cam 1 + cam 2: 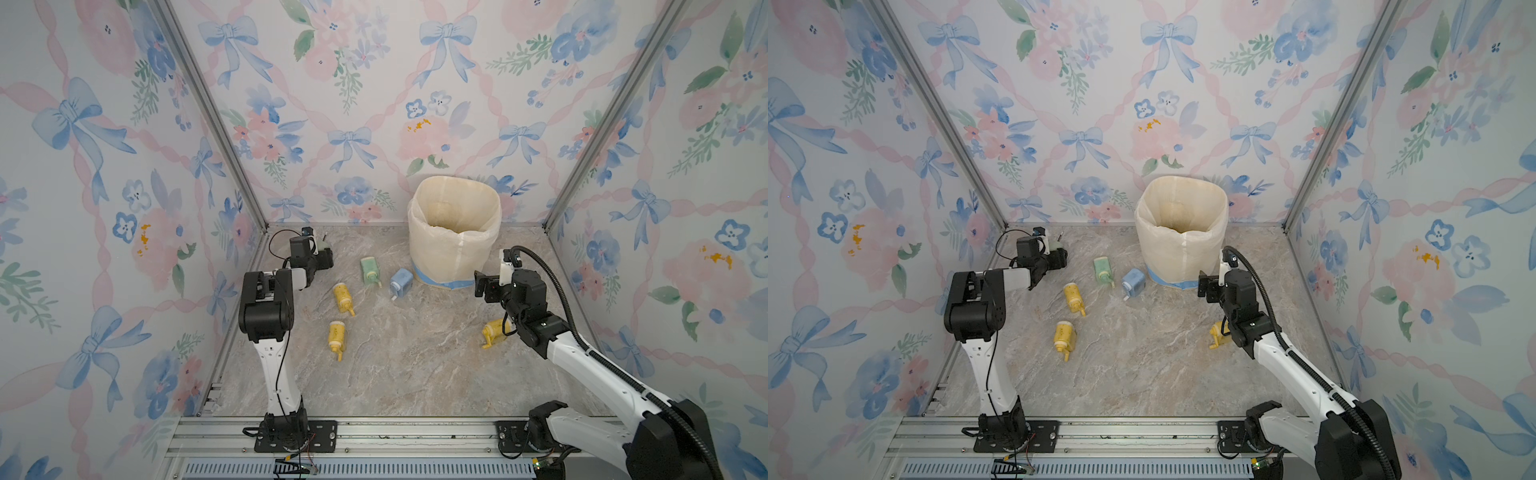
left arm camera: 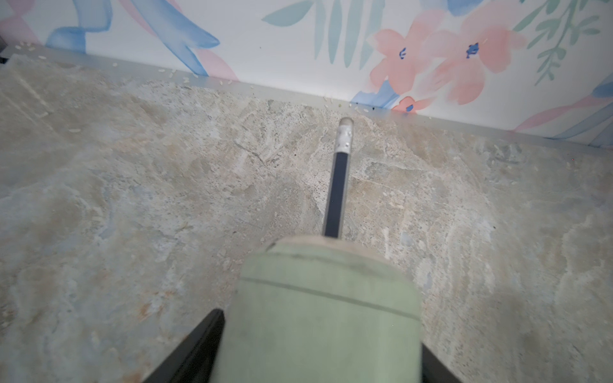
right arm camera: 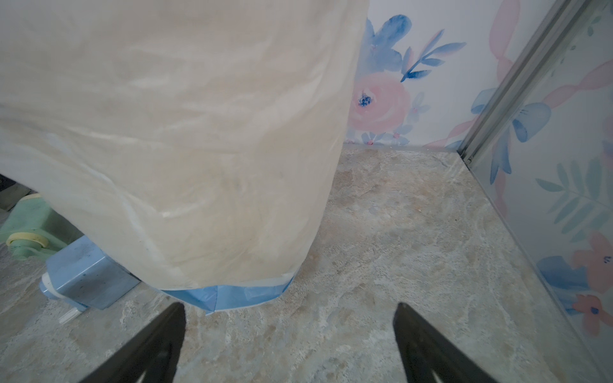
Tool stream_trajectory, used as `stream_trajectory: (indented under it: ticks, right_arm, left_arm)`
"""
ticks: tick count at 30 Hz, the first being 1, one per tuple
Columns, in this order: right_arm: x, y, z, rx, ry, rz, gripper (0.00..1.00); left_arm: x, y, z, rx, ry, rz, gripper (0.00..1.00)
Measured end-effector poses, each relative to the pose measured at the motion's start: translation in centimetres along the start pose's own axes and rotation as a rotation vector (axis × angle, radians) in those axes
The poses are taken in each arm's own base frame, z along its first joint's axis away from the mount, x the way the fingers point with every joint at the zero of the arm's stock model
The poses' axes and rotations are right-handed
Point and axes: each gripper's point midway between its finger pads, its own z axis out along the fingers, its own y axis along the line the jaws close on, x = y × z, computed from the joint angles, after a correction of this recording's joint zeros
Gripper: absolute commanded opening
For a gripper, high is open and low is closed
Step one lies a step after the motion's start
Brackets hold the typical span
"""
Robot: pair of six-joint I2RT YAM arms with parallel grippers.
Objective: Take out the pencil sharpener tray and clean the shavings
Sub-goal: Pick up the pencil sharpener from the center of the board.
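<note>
At the back left, my left gripper (image 1: pixel 328 254) is closing on a pale green pencil sharpener (image 2: pixel 325 315), its black fingers (image 2: pixel 212 331) on either side of the body. A dark pencil (image 2: pixel 338 185) with a metal ferrule sticks out of the sharpener's far end, toward the back wall. I cannot make out the tray apart from the sharpener's body. My right gripper (image 3: pixel 290 306) is open with nothing between its fingers, well above the floor beside the lined bin (image 1: pixel 455 257). Brownish debris (image 1: pixel 442 224) lies at the bin's bottom.
Loose sharpeners lie on the marbled floor: a green one (image 1: pixel 369 270), a blue one (image 1: pixel 400 282) near the bin, two yellow ones (image 1: pixel 343 297) (image 1: pixel 336 333) at centre left, and a yellow one (image 1: pixel 493 331) under my right arm. Papered walls close in on three sides.
</note>
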Motion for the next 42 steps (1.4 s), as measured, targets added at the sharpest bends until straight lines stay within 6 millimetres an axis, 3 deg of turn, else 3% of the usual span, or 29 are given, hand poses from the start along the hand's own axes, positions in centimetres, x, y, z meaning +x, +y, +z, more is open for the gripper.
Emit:
stream_trajectory:
  ticks: [13, 19, 23, 29, 32, 35, 38, 42]
  right_arm:
    - [-0.2, 0.0, -0.3, -0.003, -0.006, 0.002, 0.97]
    - [-0.7, 0.9, -1.0, -0.051, -0.018, 0.002, 0.97]
    - [-0.3, 2.6, -1.3, -0.109, -0.004, -0.014, 0.97]
    - [-0.3, 4.7, -1.7, -0.178, 0.012, -0.032, 0.97]
    - [-0.9, 5.2, -1.9, -0.198, 0.005, -0.031, 0.97]
    - [-1.3, 5.7, -2.2, -0.224, 0.012, -0.009, 0.97]
    - [-1.8, 6.6, -2.7, -0.263, 0.036, 0.008, 0.97]
    - [-2.5, 7.7, -3.5, -0.311, 0.057, 0.023, 0.97]
  left_arm:
    - [-0.1, -1.0, 0.1, 0.013, 0.007, 0.024, 0.24]
    - [0.5, -2.8, -1.3, 0.064, 0.046, 0.017, 0.22]
    - [-0.7, -4.7, -3.9, 0.1, 0.049, 0.0, 0.2]
    - [-5.6, -7.8, -9.8, 0.169, -0.016, -0.022, 0.1]
    - [-6.8, -8.7, -12.4, 0.196, -0.039, -0.051, 0.07]
    - [-5.6, -10.2, -14.7, 0.232, -0.019, -0.071, 0.07]
    - [-3.5, -13.3, -16.9, 0.295, 0.022, -0.05, 0.09]
    - [-1.6, -17.7, -20.7, 0.433, 0.053, -0.024, 0.04]
